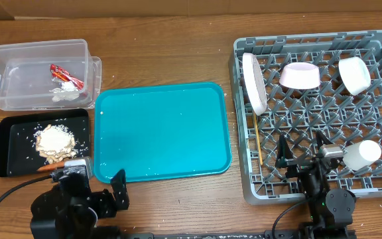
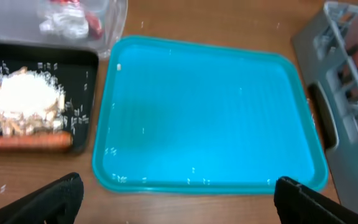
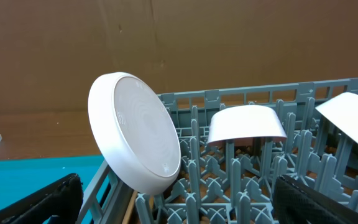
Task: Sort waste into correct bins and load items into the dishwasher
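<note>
On the right of the table (image 1: 178, 199), the dish rack (image 1: 317, 38) stood loaded. The clear tub (image 1: 18, 53) held the wrapper (image 1: 67, 76), the black tray (image 1: 8, 146) the rice (image 1: 53, 141). Left end effector (image 2: 179, 193) and right end effector (image 1: 302, 149) hung spread, empty. The right one, I judged, was already clear of the pegs (image 3: 194, 134). Right wrist showed the plate (image 3: 135, 134) leaning on edge; only overhead caught the cup (image 1: 362, 154).
</note>
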Tool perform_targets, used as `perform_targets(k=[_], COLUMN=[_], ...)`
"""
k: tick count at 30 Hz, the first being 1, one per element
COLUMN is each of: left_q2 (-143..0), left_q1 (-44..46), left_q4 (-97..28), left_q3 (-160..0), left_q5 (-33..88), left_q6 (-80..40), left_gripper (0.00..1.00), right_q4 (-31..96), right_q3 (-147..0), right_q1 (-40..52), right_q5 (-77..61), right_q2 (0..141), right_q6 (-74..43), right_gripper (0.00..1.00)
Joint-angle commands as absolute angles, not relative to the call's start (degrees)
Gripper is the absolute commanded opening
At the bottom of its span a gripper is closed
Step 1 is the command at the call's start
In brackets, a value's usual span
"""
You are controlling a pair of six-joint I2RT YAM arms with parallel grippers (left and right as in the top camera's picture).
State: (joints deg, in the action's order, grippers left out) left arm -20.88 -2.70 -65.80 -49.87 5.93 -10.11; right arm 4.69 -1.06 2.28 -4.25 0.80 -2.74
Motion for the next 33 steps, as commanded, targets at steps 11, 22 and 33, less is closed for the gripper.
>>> perform_targets(k=[11,22,33], left_q2=[-0.2,-0.2,-0.3], left_q1=[0.0,0.4,0.4], left_q4=[-29.2,-4.1,-4.1], left_q3=[-13.4,-0.3,-0.3], left_q5=[4.3,4.4,4.5], left_q6=[-8.4,-1.3,-1.3], left_gripper=[1.0,1.0,1.0], right_q4=[4.4,4.4,4.4], right_q3=[-0.5,-0.5,-0.5], right_q1=[2.1,2.1,2.1], right_q5=[-4.3,-4.3,-4.3], right_q2=[0.2,0.2,0.2], right_q6=[-2.3,-2.3,-2.3], right_gripper=[1.0,1.0,1.0])
